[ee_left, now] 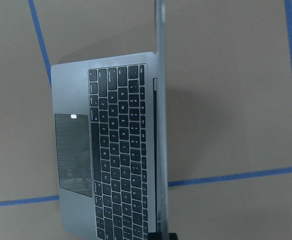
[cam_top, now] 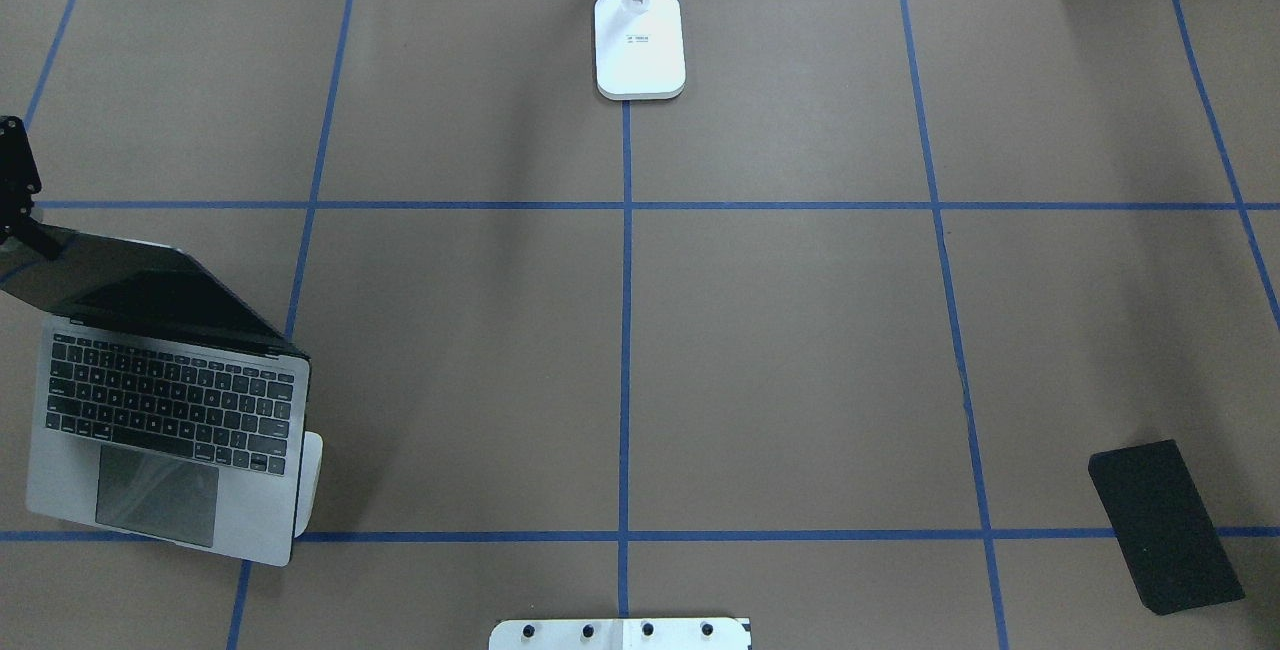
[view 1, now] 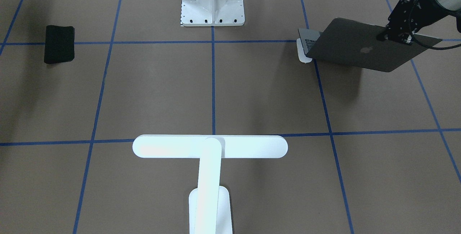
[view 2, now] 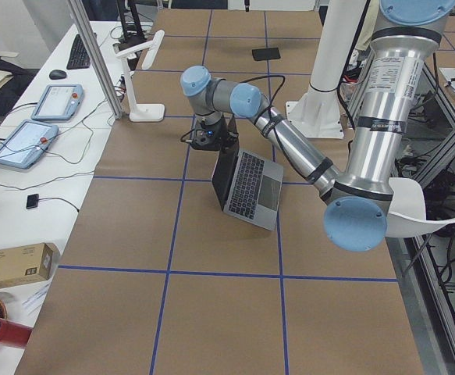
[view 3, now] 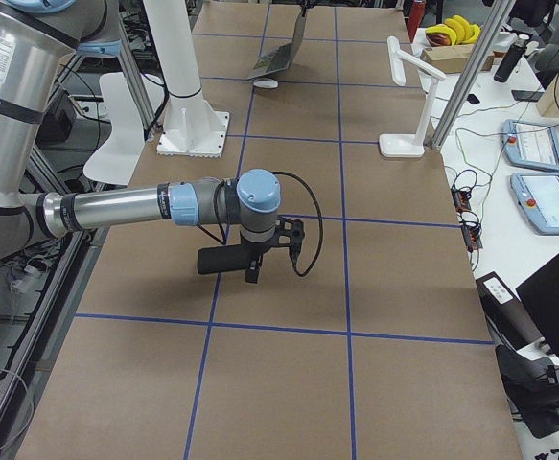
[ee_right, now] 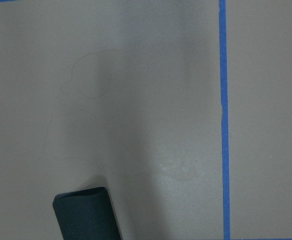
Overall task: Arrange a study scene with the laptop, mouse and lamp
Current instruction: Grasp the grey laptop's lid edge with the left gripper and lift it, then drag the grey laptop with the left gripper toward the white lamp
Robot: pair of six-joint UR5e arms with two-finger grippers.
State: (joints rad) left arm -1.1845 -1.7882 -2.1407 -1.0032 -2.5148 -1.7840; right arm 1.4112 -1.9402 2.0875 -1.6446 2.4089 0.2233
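The open grey laptop (cam_top: 170, 410) hangs above the table's left side, also in the front view (view 1: 363, 46) and the left wrist view (ee_left: 110, 150). My left gripper (view 1: 383, 36) is shut on the lid's top edge and shows at the overhead view's left edge (cam_top: 30, 235). The white mouse (cam_top: 312, 470) pokes out from under the laptop's right edge (view 1: 303, 52). The white lamp (view 1: 210, 147) stands at the far middle of the table, base (cam_top: 640, 45) flat. My right gripper (view 3: 252, 268) hangs over the black mat; it is open.
A black mat (cam_top: 1165, 525) lies at the near right, also in the right wrist view (ee_right: 85, 215). The white ribbed mount (view 1: 212, 1) stands at the near middle edge. Blue tape lines grid the brown table (cam_top: 800, 350).
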